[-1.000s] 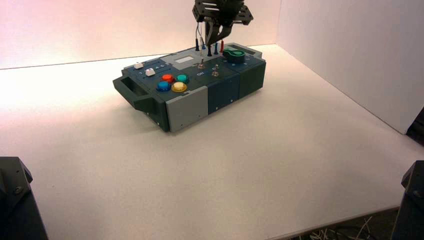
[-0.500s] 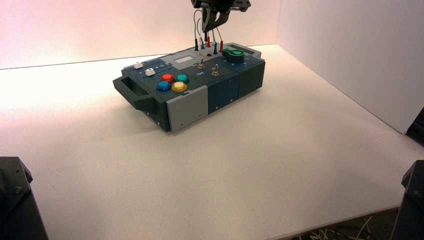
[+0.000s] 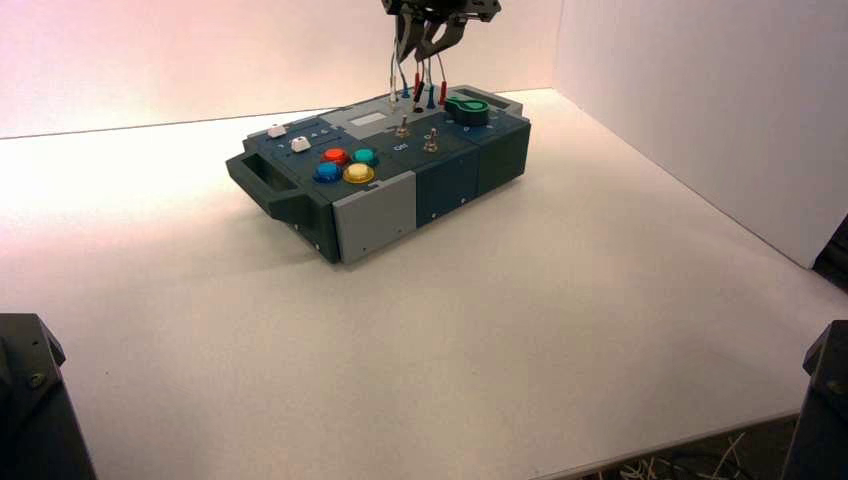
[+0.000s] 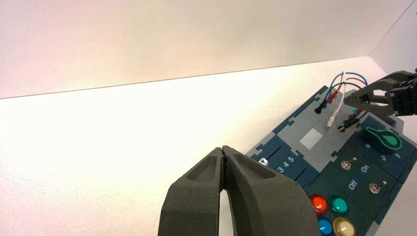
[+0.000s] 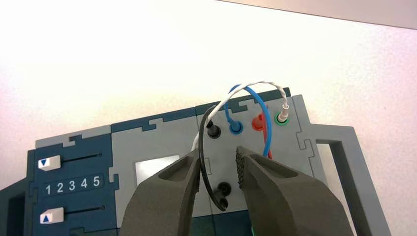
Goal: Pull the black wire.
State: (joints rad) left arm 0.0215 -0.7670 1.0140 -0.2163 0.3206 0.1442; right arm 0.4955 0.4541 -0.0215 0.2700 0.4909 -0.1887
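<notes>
A robotics lab, by the look of it: under the right claw (image 3: 412,62), a test box (image 3: 375,218) of buttons, switches and plug-in leads on a bare pale table (image 3: 400,330); 2 plain walls, 1 behind the claw (image 3: 250,50), 1 to its right (image 3: 700,120); loose wires (image 3: 645,468) beyond the table's edge, well apart from the claw

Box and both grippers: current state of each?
Right gripper: open, above the box's wire sockets
Left gripper: shut, idle at near left
Black wire: far end plugged in, near plug tilted at its socket
White wire: one end in green-ringed socket
White sliders: both at the 1 end
Switches, green knob: settings unclear
</notes>
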